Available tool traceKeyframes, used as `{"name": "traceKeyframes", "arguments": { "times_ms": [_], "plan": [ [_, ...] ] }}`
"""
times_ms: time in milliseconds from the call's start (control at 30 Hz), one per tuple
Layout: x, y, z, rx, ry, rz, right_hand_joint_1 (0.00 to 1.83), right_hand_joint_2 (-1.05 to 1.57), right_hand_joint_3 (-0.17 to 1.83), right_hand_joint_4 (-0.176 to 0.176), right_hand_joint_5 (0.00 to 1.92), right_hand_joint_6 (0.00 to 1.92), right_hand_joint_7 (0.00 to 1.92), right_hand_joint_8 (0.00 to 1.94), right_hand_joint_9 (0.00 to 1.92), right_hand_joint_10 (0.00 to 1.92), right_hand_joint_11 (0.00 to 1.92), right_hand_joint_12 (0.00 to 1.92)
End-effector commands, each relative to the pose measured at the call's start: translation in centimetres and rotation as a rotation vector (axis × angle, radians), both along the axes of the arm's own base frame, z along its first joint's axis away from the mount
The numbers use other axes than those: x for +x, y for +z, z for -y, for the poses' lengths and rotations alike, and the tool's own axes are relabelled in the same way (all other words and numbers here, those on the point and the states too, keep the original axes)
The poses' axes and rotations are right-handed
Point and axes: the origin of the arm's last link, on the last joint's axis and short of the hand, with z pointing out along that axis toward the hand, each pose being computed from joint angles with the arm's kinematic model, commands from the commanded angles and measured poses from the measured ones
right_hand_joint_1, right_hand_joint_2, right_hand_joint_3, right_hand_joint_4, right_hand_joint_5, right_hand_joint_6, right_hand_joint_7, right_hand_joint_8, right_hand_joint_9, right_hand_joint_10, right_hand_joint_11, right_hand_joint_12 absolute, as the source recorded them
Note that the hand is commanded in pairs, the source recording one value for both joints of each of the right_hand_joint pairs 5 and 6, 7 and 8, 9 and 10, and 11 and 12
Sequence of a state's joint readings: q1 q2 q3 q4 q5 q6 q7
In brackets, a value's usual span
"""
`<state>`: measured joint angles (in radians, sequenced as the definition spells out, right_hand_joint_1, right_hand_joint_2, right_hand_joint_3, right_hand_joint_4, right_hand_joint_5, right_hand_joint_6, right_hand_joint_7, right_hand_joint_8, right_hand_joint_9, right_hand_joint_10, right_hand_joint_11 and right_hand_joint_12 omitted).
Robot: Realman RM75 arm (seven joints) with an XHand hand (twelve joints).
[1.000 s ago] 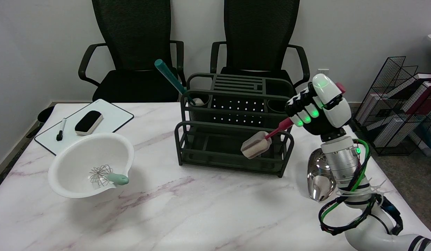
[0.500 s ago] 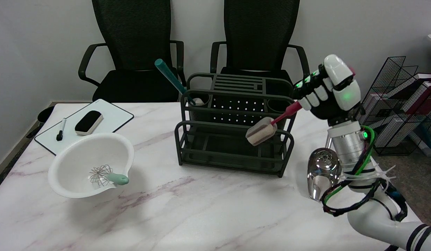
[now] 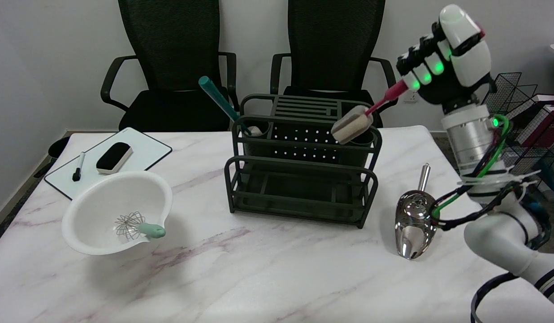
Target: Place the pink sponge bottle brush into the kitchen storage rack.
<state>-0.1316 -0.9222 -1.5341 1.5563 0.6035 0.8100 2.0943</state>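
Observation:
My right hand (image 3: 445,56) is raised high at the upper right and grips the pink handle of the sponge bottle brush (image 3: 352,124). The brush slants down to the left, its beige sponge head hanging in the air just above the right rear cup of the dark green kitchen storage rack (image 3: 299,179). The upper end of the handle pokes out past my thumb. The rack stands in the middle of the marble table, its front tray holding nothing.
A teal-handled brush (image 3: 223,105) leans in the rack's left rear cup. A shiny metal scoop (image 3: 413,220) lies right of the rack. A white bowl (image 3: 118,213) with a whisk (image 3: 138,228) sits at left, behind it a whiteboard (image 3: 109,159) with eraser and marker. Two chairs stand behind.
My right hand has risen and moved back with the brush. The sponge head went from in front of the rack's lower right corner to above its right rear cup.

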Motion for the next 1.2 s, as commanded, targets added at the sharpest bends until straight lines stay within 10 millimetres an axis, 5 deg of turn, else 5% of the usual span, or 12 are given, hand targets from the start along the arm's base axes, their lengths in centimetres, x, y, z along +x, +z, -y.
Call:
{"name": "traceKeyframes", "arguments": {
  "times_ms": [33,433,800,1200],
  "plan": [
    [8.2,2.8,1.0,-0.111,0.008,-0.081,0.89,1.57,0.79,0.0,1.92,1.92,1.92,1.92,1.92,1.92,1.92,1.92],
    [7.9,6.1,3.9,-0.188,-0.025,-0.068,0.89,1.57,0.72,0.0,1.92,1.92,1.92,1.92,1.92,1.92,1.92,1.92],
    [5.4,5.0,8.6,-0.14,-0.093,-0.091,0.89,1.57,0.62,0.0,1.92,1.92,1.92,1.92,1.92,1.92,1.92,1.92],
    [4.1,5.4,7.6,-0.189,-0.101,-0.222,0.89,1.57,0.62,0.0,1.92,1.92,1.92,1.92,1.92,1.92,1.92,1.92]
  ]
}}
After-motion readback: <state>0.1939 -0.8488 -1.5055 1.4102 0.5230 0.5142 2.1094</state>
